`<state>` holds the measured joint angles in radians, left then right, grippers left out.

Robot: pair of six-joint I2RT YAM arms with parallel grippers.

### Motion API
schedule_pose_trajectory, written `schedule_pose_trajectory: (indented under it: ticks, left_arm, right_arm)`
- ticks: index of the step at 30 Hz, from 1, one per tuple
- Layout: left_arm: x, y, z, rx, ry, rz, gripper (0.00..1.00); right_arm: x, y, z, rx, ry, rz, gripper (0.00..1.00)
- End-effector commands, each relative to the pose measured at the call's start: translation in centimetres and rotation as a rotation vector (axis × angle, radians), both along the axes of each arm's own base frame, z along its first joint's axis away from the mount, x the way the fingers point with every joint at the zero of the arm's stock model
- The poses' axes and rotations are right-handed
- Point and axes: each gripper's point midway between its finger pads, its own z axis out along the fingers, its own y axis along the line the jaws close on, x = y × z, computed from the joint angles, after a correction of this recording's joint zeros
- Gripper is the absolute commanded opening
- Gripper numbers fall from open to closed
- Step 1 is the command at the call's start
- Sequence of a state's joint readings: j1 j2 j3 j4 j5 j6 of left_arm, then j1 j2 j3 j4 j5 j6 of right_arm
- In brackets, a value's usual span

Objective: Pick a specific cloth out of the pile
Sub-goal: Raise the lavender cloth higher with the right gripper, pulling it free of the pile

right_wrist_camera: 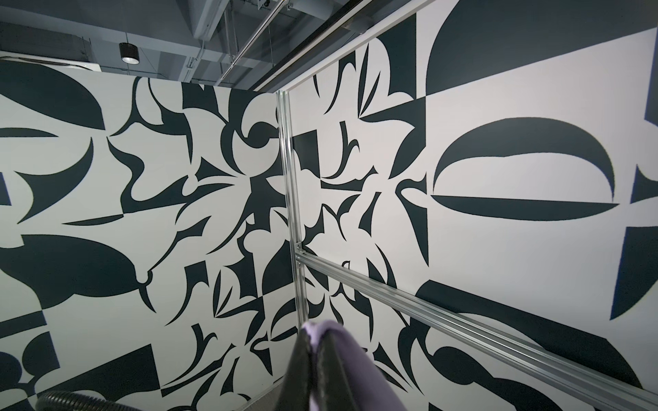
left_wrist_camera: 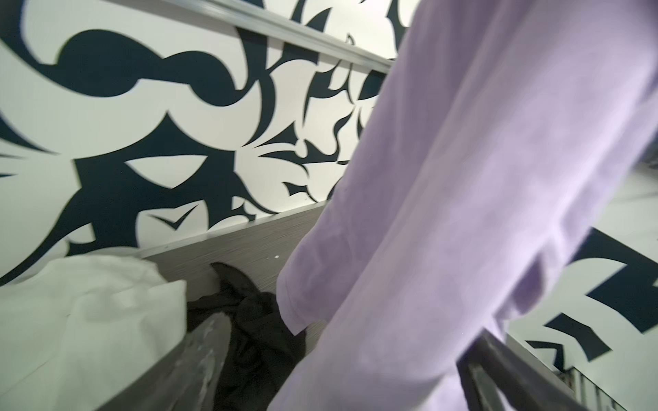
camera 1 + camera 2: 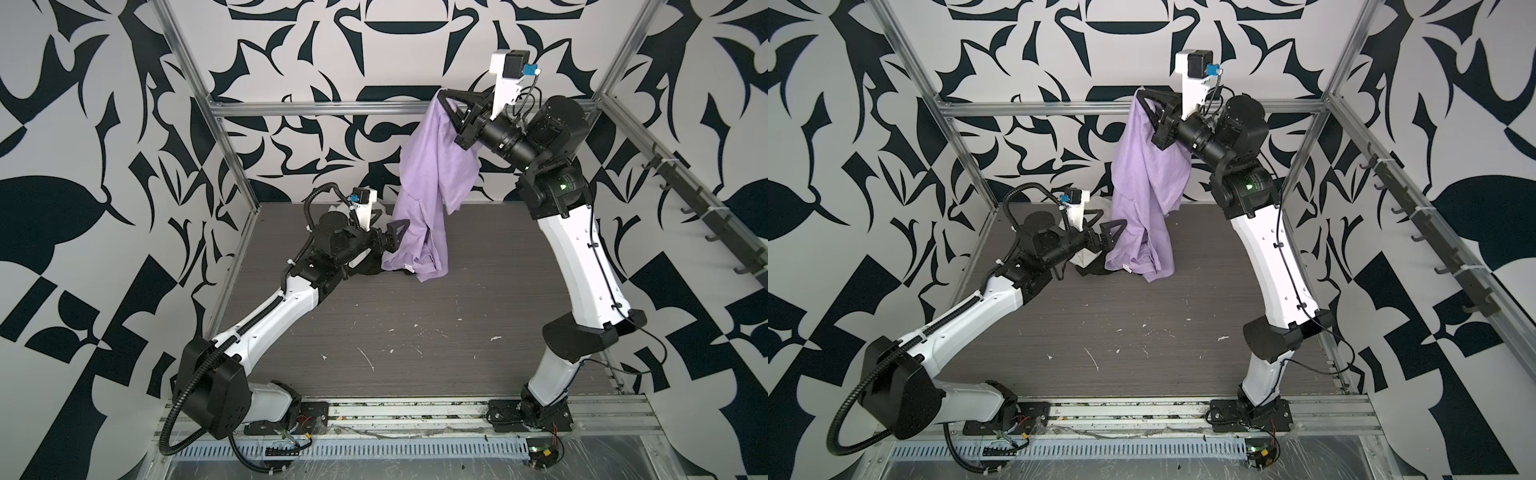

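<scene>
High at the back of the cell, the right gripper [image 3: 442, 93] [image 3: 1140, 92] is clamped on a top edge of the cloth [image 3: 432, 166] [image 3: 1142, 174]. In the right wrist view its fingers [image 1: 302, 359] are pressed together, with a lavender fold [image 1: 341, 341] pinched between them.

We note the cloth hanging from that grip as one long drape, in front of the patterned back wall [image 3: 291, 54]. Its lower end hangs free above the grey table [image 3: 415, 332] in both top views, with a small white tag near the hem.

The left gripper [image 3: 388, 226] [image 3: 1104, 224] sits low over the back middle of the table, jaws wide apart, beside the lower part of the drape. In the left wrist view, lavender fabric [image 2: 463, 178] hangs between its fingers [image 2: 203, 356]. We cannot tell whether either finger touches it.

What remains of the pile [image 3: 1086, 264] lies under and just past the left gripper. The white cloth [image 2: 89, 320] is heaped on one side. The black cloth [image 2: 249, 320] [image 3: 365, 270] is crumpled beside it, touching it. A lavender sleeve end hangs just over the black cloth in the left wrist view.
</scene>
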<state>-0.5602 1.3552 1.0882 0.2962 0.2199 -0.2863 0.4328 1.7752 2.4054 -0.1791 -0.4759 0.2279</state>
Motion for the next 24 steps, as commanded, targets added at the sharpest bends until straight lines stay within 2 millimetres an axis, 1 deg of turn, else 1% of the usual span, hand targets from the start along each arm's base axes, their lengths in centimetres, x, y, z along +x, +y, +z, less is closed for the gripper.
schedule_pose_trajectory:
  ticks: [1, 4, 5, 8, 17, 20, 24]
  left_arm:
    - [-1.01, -0.87, 3.17, -0.023, -0.097, -0.048, 0.95]
    - [-1.37, -1.28, 3.29, -0.024, -0.105, -0.069, 0.86]
    - [-1.39, -1.37, 3.26, -0.023, -0.106, -0.072, 0.80]
    - [-1.48, -1.62, 3.27, -0.024, -0.106, -0.082, 0.67]
    - [-1.42, -1.16, 3.28, -0.023, -0.109, -0.053, 0.32]
    - [-1.51, -1.02, 3.41, -0.026, -0.110, -0.046, 0.18]
    - [-1.80, -0.88, 3.67, -0.032, -0.117, -0.045, 0.16]
  right_arm:
    - [-4.16, -1.46, 4.72, 0.064, -0.164, 0.008, 0.00]
    - [-4.31, -1.46, 4.84, 0.066, -0.167, 0.009, 0.00]
    - [-4.43, -1.38, 4.86, 0.067, -0.167, 0.012, 0.00]
    - [-4.53, -1.27, 4.78, 0.066, -0.164, 0.015, 0.00]
    - [-4.82, -1.17, 4.64, 0.063, -0.165, 0.017, 0.00]
    - [-4.56, -1.13, 4.43, 0.063, -0.159, 0.012, 0.00]
    - [-4.61, -1.13, 4.37, 0.061, -0.159, 0.015, 0.00]
